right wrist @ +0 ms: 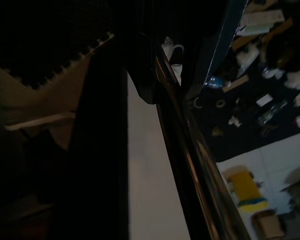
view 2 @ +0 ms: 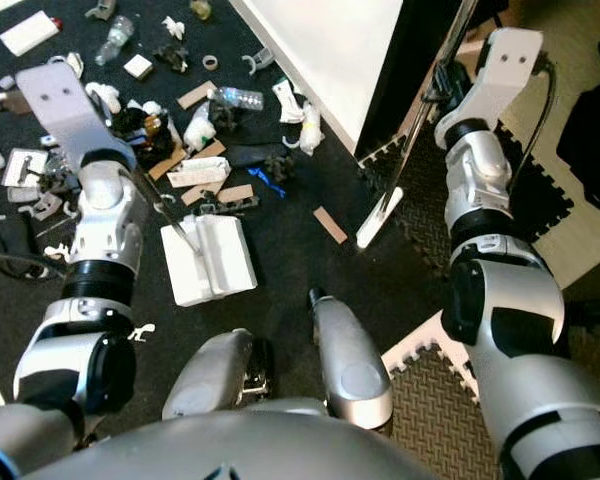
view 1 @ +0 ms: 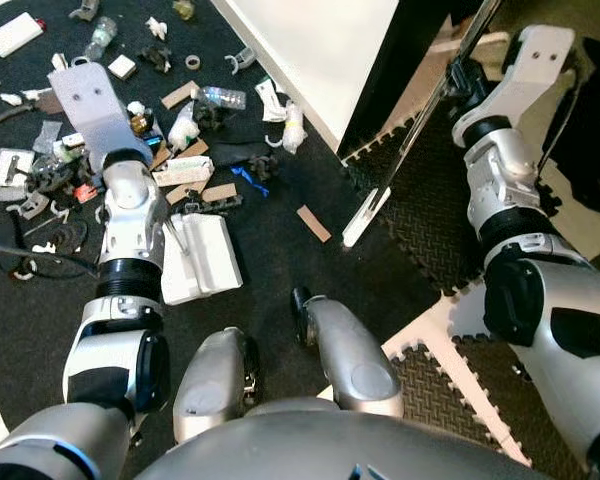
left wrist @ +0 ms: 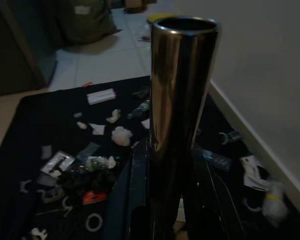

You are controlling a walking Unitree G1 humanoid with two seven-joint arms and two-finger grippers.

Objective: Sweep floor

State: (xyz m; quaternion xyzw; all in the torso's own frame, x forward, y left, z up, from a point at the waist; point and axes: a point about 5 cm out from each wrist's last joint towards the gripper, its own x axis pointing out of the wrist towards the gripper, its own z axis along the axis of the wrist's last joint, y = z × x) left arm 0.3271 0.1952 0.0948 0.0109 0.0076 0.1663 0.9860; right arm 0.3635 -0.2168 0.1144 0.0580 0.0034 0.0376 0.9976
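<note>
Litter covers the dark carpeted floor (view 1: pixel 270 250), so sweeping looks barely begun: cardboard strips, crumpled paper, two clear plastic bottles (view 1: pixel 223 97) and one blue scrap lie scattered. The right end effector (view 1: pixel 458 75) grips one long chrome broom handle (view 1: pixel 420 130); the left end effector (left wrist: pixel 165 200) clasps the metal tube of one white dustpan (view 1: pixel 202 258) resting beside the pile.
</note>
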